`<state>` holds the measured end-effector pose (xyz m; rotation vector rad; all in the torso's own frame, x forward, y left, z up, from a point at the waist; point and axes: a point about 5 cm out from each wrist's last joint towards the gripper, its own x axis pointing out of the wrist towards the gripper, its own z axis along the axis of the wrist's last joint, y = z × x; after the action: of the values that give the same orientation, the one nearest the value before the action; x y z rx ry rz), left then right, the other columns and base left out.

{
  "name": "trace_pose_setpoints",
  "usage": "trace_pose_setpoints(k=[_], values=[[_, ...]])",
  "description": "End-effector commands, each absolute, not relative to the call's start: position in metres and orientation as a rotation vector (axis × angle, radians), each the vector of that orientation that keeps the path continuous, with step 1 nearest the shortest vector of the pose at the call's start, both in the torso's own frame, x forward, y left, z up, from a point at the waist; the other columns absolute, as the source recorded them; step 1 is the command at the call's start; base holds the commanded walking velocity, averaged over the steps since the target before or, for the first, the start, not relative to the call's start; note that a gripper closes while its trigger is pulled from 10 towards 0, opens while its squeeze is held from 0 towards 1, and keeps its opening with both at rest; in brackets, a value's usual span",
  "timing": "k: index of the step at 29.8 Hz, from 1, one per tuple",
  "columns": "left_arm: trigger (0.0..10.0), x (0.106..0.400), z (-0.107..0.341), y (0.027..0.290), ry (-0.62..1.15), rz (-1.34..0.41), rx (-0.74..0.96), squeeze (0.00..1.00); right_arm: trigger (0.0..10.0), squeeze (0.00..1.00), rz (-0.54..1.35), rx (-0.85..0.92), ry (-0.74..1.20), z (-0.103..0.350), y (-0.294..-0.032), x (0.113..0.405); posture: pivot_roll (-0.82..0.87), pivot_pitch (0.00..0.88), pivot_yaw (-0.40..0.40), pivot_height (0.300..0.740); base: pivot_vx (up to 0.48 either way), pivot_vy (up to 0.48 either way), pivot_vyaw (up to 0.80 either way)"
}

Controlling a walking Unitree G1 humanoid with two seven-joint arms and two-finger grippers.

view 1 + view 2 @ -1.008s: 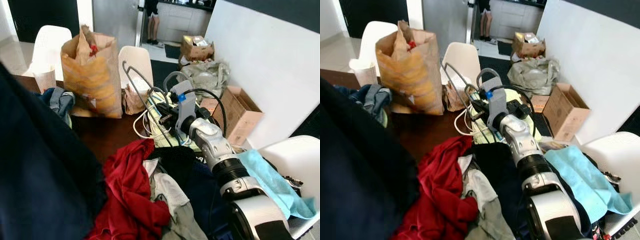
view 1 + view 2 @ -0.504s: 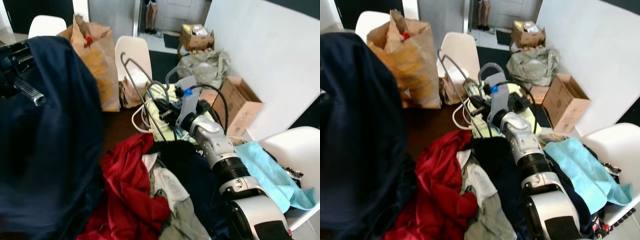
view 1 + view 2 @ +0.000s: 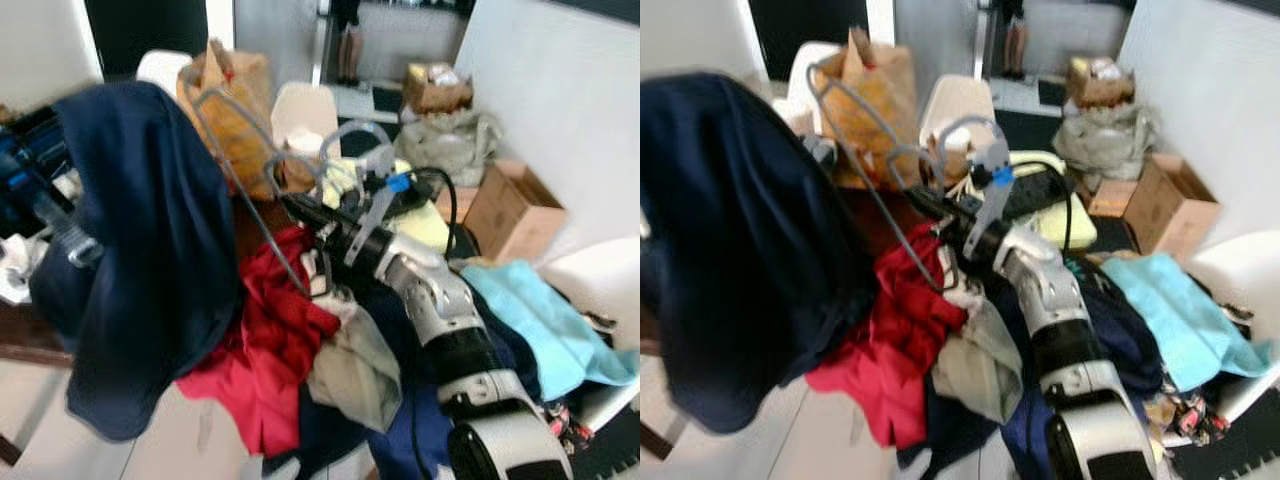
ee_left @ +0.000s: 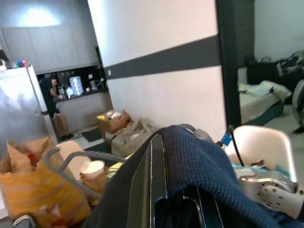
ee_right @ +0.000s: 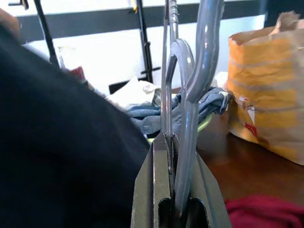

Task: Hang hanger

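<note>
My right gripper point(image 3: 305, 212) is shut on a grey wire hanger point(image 5: 190, 109), held up over the table and slanting towards my left side. The hanger point(image 3: 232, 170) reaches up to a navy garment point(image 3: 150, 250) that hangs in the air at the left. That garment is draped over my left gripper point(image 4: 152, 161), whose black fingers point(image 4: 142, 190) are closed together under the cloth. In the right wrist view the navy garment point(image 5: 61, 142) hangs close beside the hanger.
A clothes pile lies on the dark wooden table point(image 5: 228, 166): red cloth point(image 3: 270, 350), grey-green cloth point(image 3: 350, 370). A teal cloth point(image 3: 540, 320) lies on the white chair at the right. A paper bag point(image 3: 235, 100) and white chairs point(image 3: 300, 110) stand behind. A cardboard box point(image 3: 515, 205) sits by the white wall. A person point(image 3: 350, 40) stands far back.
The camera has turned and the picture is blurred. The navy garment has moved but hangs about as high as before. My right gripper has swung the hanger to the left, up against the garment.
</note>
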<state>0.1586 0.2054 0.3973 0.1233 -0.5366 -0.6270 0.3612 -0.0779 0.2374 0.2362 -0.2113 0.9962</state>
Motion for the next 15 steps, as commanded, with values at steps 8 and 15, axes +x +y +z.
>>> trace_pose_setpoints(k=[8,15], values=[[10.0,0.166,0.380,0.195,-0.493,-0.682,0.042,0.00,10.0,0.00,0.908,0.278,-0.202,0.241,-0.090,0.367,0.20,0.000,-0.115,0.740,-0.480,0.000,0.00],[10.0,0.218,0.312,0.202,-0.206,-0.527,-0.017,0.00,10.0,0.00,0.562,0.092,-0.001,0.211,-0.120,0.391,0.17,0.000,-0.110,0.740,-0.372,0.000,-0.23]])
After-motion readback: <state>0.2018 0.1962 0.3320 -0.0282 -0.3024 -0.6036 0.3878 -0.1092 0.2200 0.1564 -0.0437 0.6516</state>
